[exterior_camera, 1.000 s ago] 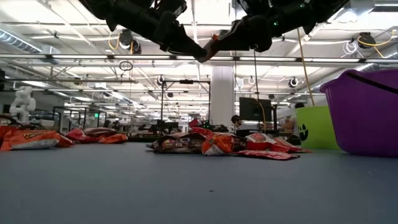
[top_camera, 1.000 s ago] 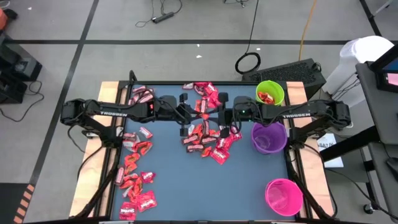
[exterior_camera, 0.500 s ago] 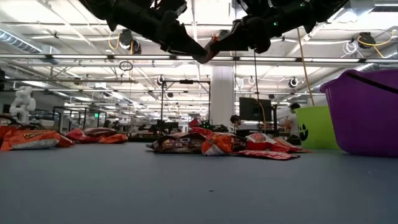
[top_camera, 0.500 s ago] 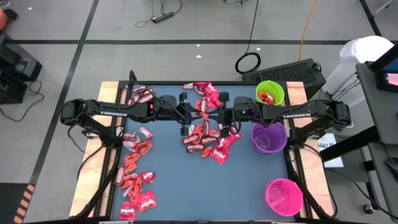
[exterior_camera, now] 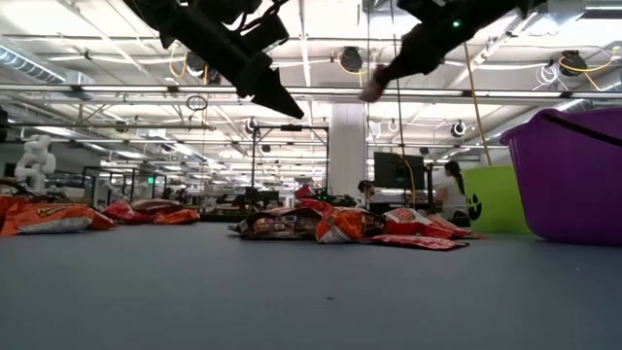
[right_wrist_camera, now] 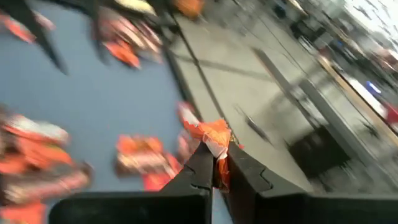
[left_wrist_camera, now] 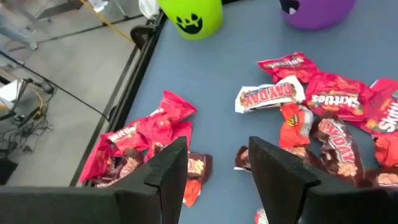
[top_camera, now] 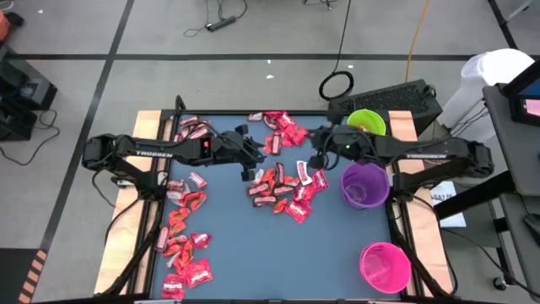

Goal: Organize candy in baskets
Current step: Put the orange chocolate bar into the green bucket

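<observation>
Right claw (right_wrist_camera: 214,163): clenched on one orange-red candy (right_wrist_camera: 214,140), apparently mid-carry. Next: release over green basket (top_camera: 367,122). Left claw (left_wrist_camera: 217,165): released, above table (top_camera: 228,245) pile.

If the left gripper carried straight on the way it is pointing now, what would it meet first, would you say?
Probably the central candy pile. The left gripper, open and empty, points over it toward the purple basket; the white-wrapped bar lies nearest in that line, though depth is unclear.
</observation>
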{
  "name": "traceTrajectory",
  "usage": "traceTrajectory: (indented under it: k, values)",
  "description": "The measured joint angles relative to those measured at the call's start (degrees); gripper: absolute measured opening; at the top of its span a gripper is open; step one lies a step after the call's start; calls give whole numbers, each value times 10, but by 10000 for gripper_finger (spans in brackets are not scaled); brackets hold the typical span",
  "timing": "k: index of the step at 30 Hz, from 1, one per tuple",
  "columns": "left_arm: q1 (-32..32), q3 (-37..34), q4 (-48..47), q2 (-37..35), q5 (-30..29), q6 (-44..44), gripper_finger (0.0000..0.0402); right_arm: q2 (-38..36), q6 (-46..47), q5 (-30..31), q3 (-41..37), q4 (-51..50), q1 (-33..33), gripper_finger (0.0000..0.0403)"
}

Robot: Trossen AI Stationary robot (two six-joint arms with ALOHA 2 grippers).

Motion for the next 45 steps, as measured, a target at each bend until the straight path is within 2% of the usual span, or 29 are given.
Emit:
traceTrajectory:
  k: [6, 16, 18, 24, 33, 38, 45]
  values:
    - [0, 0, -6, 1, 2, -1, 176, -57, 37, 75, 0, -122, -41, 16]
    - [0, 0, -4, 1, 4, -1, 176, -84, 100, 71, -1, -304, -181, 16]
    - [0, 0, -4, 1, 4, -1, 176, -82, 114, 55, -1, -318, -212, 16]
    - [0, 0, -4, 1, 4, -1, 176, -70, 147, -77, -1, -353, -310, 16]
    - [0, 0, -4, 1, 4, -1, 176, -20, 171, -92, -1, -369, -388, 19]
    - [0, 0, -4, 1, 4, -1, 176, -3, 171, -93, -1, -368, -399, 47]
    - [1, 0, -7, 1, 4, -2, 176, -10, 159, -92, -1, -362, -400, 131]
